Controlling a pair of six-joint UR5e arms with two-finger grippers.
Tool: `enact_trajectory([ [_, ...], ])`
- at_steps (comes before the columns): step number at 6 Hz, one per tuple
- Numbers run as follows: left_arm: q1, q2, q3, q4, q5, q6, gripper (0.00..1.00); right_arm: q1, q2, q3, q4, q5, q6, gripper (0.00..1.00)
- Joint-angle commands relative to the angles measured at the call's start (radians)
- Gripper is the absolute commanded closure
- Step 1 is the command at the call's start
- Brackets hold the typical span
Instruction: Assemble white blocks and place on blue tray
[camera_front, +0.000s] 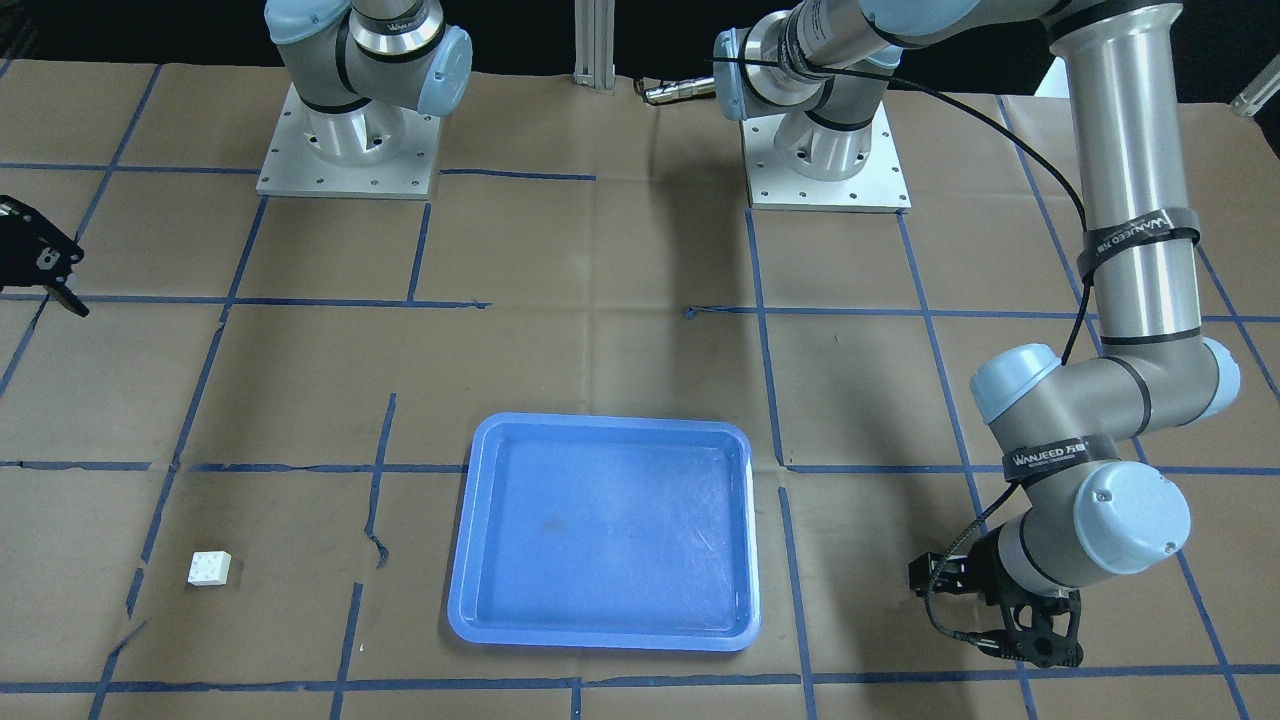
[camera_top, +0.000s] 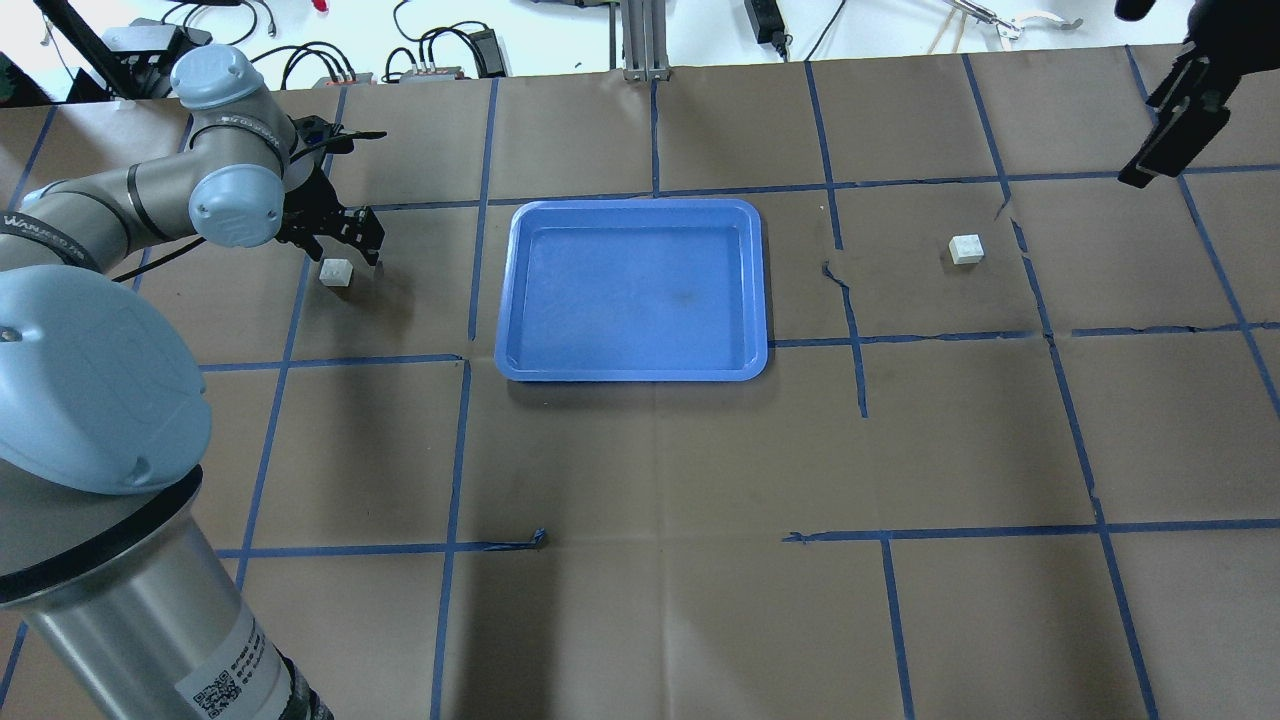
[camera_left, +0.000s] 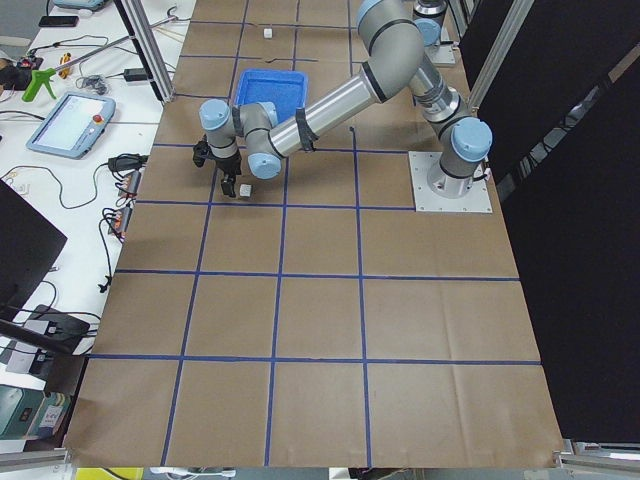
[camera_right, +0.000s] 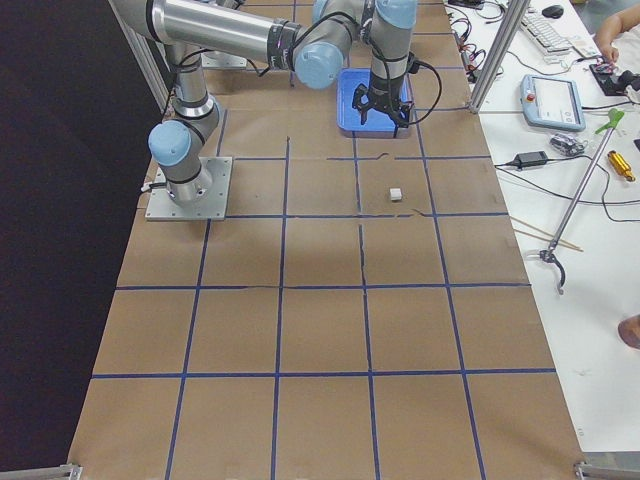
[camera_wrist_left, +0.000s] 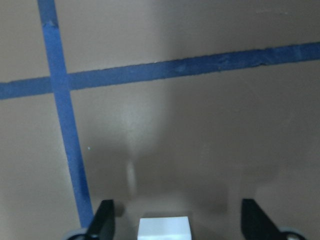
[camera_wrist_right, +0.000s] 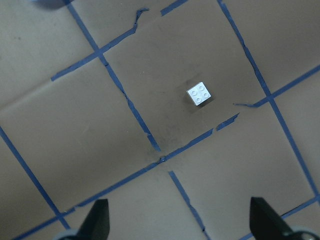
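Counting two white blocks and one blue tray (camera_top: 630, 290). One block (camera_top: 336, 272), square and studded, sits left of the tray under the spread left gripper (camera_wrist_left: 177, 210); the other block (camera_top: 966, 249) right. Right gripper (camera_wrist_right: 181, 220) spread.

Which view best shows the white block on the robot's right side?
Right wrist-mounted view: the white block lies unobstructed, four studs distinct. Front-facing shows it smaller, studs faint; overhead and both side views give a tiny white shape; the left wrist view misses it.
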Motion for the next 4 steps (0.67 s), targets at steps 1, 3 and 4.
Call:
enact_trajectory([
  [1,0.0,0.002,-0.006,0.0,0.005,0.026,0.24,-0.016,0.065,-0.017,-0.014,0.008,-0.364,0.0],
  [3,0.002,0.01,-0.018,-0.004,0.025,0.018,0.25,-0.016,0.169,-0.061,-0.017,0.046,-0.613,0.0],
  [4,0.02,0.04,-0.024,-0.044,0.057,0.02,0.25,-0.016,0.245,-0.112,-0.018,0.089,-0.681,0.0],
])
